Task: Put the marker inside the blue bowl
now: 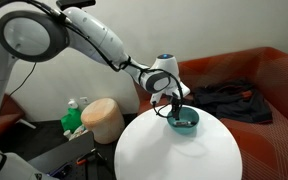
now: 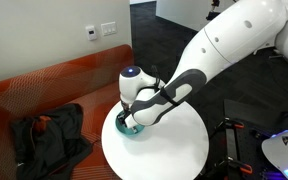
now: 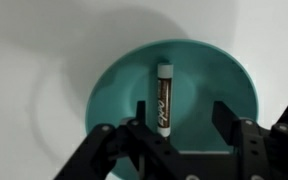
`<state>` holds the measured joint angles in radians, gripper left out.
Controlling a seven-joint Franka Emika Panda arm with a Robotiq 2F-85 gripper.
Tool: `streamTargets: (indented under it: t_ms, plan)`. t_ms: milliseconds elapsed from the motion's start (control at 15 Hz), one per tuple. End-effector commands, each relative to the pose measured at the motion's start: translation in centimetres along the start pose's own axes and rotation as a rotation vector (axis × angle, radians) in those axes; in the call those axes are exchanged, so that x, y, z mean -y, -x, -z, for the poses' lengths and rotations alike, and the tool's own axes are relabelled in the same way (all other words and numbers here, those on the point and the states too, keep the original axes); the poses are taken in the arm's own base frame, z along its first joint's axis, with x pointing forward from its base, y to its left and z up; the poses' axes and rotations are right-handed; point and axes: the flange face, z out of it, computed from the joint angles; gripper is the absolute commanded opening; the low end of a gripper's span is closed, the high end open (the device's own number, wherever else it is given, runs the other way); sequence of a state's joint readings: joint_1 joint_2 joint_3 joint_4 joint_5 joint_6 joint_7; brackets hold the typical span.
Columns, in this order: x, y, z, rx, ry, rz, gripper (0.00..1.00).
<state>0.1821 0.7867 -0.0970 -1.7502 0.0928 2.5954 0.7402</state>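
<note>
One marker (image 3: 162, 98), logged from my wrist view: it lies flat inside the blue bowl (image 3: 114, 85), on the bowl's floor near the middle. Its long axis runs top to bottom of that picture, with the lighter end toward the top edge and the dark body running down toward the end effector (image 3: 182, 115).

End effector: jaws spread wide with nothing gripped. The fingers (image 3: 229, 118) stand to either side of the marker and clear of it.

One surface (image 1: 179, 155), round and white. The bowl sits on it near the rim, on the couch side.

The wrist view shows the marker; from outside, its dark body also shows inside the bowl in one view. In an exterior view the bowl (image 1: 185, 122) shows whole, with the end effector (image 1: 174, 104) just above its rim. In an exterior view the bowl is only a teal sliver (image 2: 130, 129) beneath the end effector (image 2: 133, 118).

Other items: one tan stool (image 1: 104, 120) beside the surface, and one red couch (image 2: 64, 90) bearing a dark garment (image 2: 46, 138).
</note>
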Motion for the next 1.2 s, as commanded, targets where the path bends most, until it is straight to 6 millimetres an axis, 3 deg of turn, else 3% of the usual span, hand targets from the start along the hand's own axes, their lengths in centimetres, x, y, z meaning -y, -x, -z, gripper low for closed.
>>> streamTargets:
  t_ms: [0,333,667,733,1133]
  plan:
    - [0.5,1.4,3.4,-0.036,-0.031,-0.037,1.0]
    - [1.0,3.1,7.9,-0.111,-0.096,-0.061,1.0]
    - [0.6,5.2,10.7,-0.152,-0.144,-0.029,1.0]
    - [1.6,3.7,9.2,-0.129,-0.13,-0.026,1.0]
    - [1.3,3.8,8.9,-0.127,-0.127,-0.027,1.0]
